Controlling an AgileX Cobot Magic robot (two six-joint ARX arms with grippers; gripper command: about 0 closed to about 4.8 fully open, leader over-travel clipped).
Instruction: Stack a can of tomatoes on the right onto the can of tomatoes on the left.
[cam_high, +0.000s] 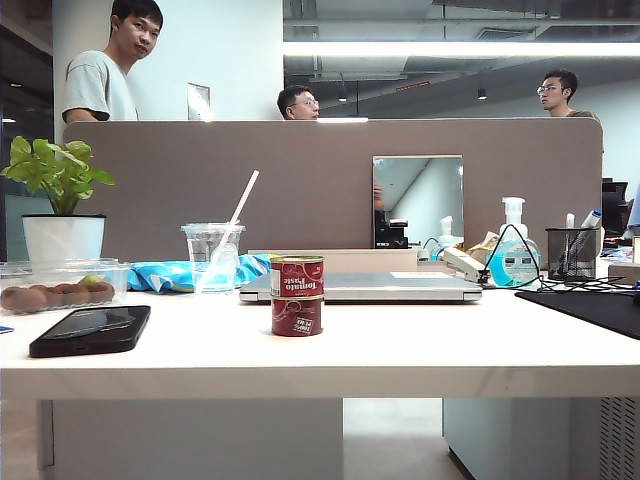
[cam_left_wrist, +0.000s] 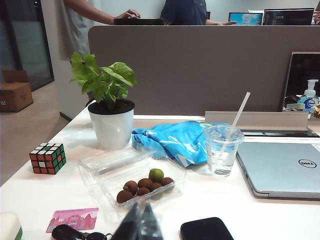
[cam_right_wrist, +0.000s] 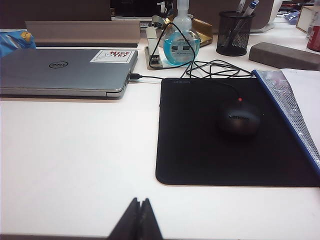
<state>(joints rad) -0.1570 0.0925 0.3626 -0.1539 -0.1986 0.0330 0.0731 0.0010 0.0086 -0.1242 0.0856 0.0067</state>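
Two red tomato cans stand stacked in the middle of the white table (cam_high: 400, 350) in the exterior view, the upper can (cam_high: 297, 274) squarely on the lower can (cam_high: 297, 315). Neither gripper shows in that view, and neither wrist view shows the cans. In the left wrist view my left gripper (cam_left_wrist: 143, 203) is shut and empty, hovering near the table's front edge by a tray of brown fruit (cam_left_wrist: 145, 186). My right gripper (cam_right_wrist: 140, 199) is also shut with nothing in it, over bare table in front of the black mouse pad (cam_right_wrist: 200, 150).
A black phone (cam_high: 91, 330) lies at front left. Behind the cans are a closed laptop (cam_high: 360, 288) and a plastic cup with a straw (cam_high: 213, 256). A potted plant (cam_high: 62, 205), blue cloth (cam_left_wrist: 175, 140), Rubik's cube (cam_left_wrist: 47, 158), mouse (cam_right_wrist: 238, 119) and pen holder (cam_right_wrist: 235, 32) stand around.
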